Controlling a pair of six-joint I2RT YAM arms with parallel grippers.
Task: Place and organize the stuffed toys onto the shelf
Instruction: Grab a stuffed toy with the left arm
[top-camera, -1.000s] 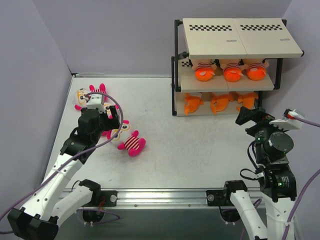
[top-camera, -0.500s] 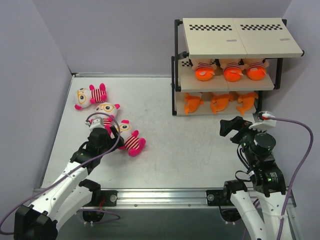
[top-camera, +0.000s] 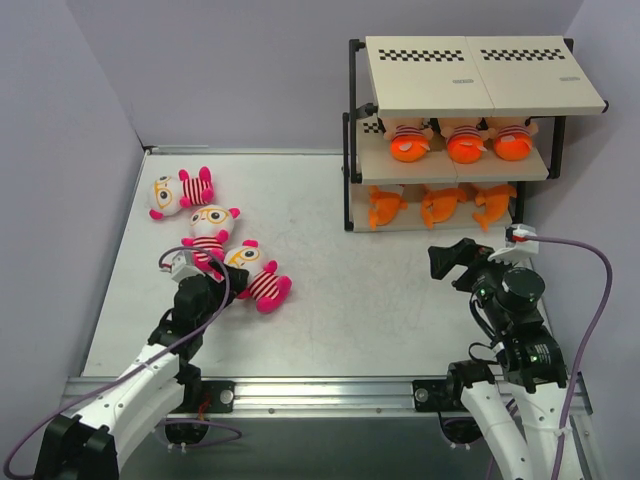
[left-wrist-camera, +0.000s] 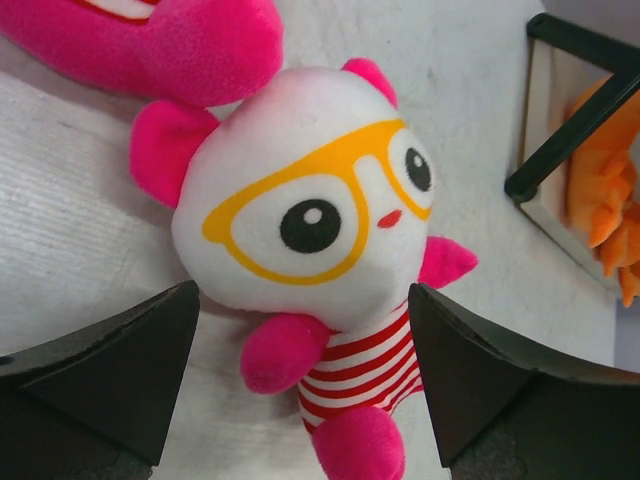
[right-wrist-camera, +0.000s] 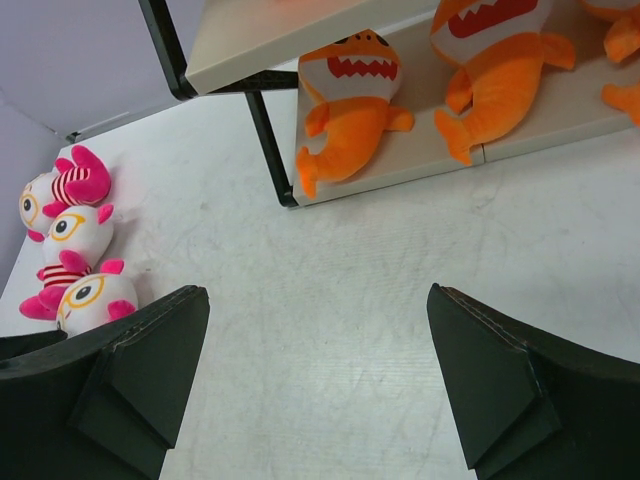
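Left claw has descended, gaping toward nearest glasses toy.

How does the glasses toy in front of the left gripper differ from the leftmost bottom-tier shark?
The glasses toy has a white face, pink limbs and a red-striped body; the shark is orange with a toothed mouth. The glasses toy lies on the table before the open left gripper; the shark sits on the bottom board of the shelf. Both are small plush toys, ungripped.

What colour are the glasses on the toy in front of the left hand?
The glasses are yellow, clearest in the left wrist view.
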